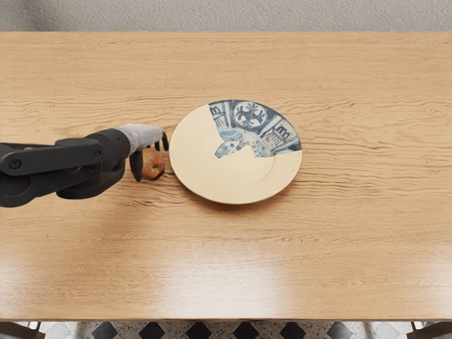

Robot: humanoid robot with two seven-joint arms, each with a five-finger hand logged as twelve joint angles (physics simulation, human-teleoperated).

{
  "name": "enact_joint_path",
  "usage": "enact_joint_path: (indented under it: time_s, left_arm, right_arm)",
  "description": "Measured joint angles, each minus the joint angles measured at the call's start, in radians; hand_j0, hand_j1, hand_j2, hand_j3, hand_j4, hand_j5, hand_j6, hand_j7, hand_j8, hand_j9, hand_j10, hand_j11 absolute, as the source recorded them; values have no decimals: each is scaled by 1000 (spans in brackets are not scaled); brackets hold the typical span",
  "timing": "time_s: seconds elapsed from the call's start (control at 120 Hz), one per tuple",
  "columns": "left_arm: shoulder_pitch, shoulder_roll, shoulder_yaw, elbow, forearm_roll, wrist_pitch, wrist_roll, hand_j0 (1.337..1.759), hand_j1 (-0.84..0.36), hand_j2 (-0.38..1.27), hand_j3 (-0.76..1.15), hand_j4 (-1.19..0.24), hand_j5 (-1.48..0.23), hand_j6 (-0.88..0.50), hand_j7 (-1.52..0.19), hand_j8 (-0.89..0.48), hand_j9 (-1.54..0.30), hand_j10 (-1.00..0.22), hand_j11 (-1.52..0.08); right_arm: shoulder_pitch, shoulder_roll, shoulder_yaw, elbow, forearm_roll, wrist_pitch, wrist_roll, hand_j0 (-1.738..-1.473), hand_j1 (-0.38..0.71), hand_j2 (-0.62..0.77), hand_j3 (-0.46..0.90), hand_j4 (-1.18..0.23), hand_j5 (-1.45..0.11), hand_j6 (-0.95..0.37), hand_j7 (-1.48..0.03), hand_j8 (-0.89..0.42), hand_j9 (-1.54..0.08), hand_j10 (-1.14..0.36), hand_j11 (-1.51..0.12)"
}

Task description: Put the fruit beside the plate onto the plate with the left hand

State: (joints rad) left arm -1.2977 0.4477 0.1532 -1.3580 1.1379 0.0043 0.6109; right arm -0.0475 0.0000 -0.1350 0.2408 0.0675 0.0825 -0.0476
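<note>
Fruit (154, 165), small and reddish, on the counter (226, 261) just left of the plate (212, 173), not on it. Left hand (145, 140) draped over it from the left; gripping or not, impossible to tell. Cream plate, blue-patterned wedge. Light wood counter; grey wall (226, 14) behind, checkered floor (198, 330) below.

No readable text or numbers, only blue ornament on plate (206, 169).
</note>
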Motion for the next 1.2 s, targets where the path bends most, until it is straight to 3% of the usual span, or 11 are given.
enact_joint_path:
  time_s: [0.167,0.3,0.517,0.567,0.675,0.85,0.908,0.925,1.05,1.108,1.2]
  left_arm:
    - [3,4,2,0,0,0,0,1658,-173,97,0,-445,-571,-426,-573,-434,-574,-442,-574]
    - [9,6,1,-1,6,2,0,1655,-189,101,0,-527,-611,-377,-653,-377,-659,-498,-658]
    - [11,6,1,-1,4,2,0,1655,-201,241,0,-597,-685,-416,-724,-378,-736,-554,-736]
    - [22,3,1,0,12,4,1,1652,-165,129,0,-595,-693,-420,-741,-385,-755,-568,-753]
    - [23,6,2,0,10,3,1,1651,-142,116,0,-593,-742,-409,-791,-374,-799,-598,-797]
    - [23,11,2,0,0,2,0,1652,-180,382,0,-622,-839,-421,-880,-396,-896,-666,-896]
    - [24,19,2,0,-5,2,0,1651,-171,350,0,-626,-868,-409,-911,-403,-929,-682,-931]
    - [23,23,2,0,-7,2,0,1652,-190,470,0,-623,-876,-401,-917,-404,-935,-686,-937]
    - [23,55,-3,-1,-18,-2,0,1653,-188,520,0,-608,-934,-387,-954,-415,-963,-711,-966]
    - [20,56,-7,-1,-24,-4,0,1654,-154,400,0,-616,-951,-399,-963,-423,-970,-718,-972]
    - [17,80,-14,-1,-36,-6,0,1654,-182,529,0,-628,-970,-416,-979,-441,-979,-725,-980]
  right_arm:
    - [1,0,1,0,0,0,0,-1658,-333,-3,0,-13,-17,-13,-17,-13,-17,-13,-17]
    - [1,0,1,0,0,0,0,-1658,-333,-3,0,-13,-17,-13,-17,-13,-17,-13,-17]
    - [1,0,1,0,0,0,0,-1658,-333,-3,0,-13,-17,-13,-17,-13,-17,-13,-17]
    - [1,0,1,0,0,0,0,-1658,-333,-3,0,-13,-17,-13,-17,-13,-17,-13,-17]
    - [1,0,1,0,0,0,0,-1658,-333,-3,0,-13,-17,-13,-17,-13,-17,-13,-17]
    - [2,0,2,0,0,0,0,-1658,-333,-3,0,-13,-17,-13,-17,-13,-17,-13,-17]
    - [2,0,2,0,0,0,0,-1658,-333,-3,0,-13,-17,-13,-17,-13,-17,-13,-17]
    - [2,0,2,0,0,0,0,-1658,-333,-3,0,-13,-17,-13,-17,-13,-17,-13,-17]
    - [2,0,2,1,0,0,0,-1658,-333,-3,0,-13,-17,-13,-17,-13,-17,-13,-17]
    - [2,0,2,0,0,0,0,-1658,-333,-3,0,-13,-17,-13,-17,-13,-17,-13,-17]
    - [2,0,2,0,0,0,0,-1658,-333,-3,0,-13,-17,-13,-17,-13,-17,-13,-17]
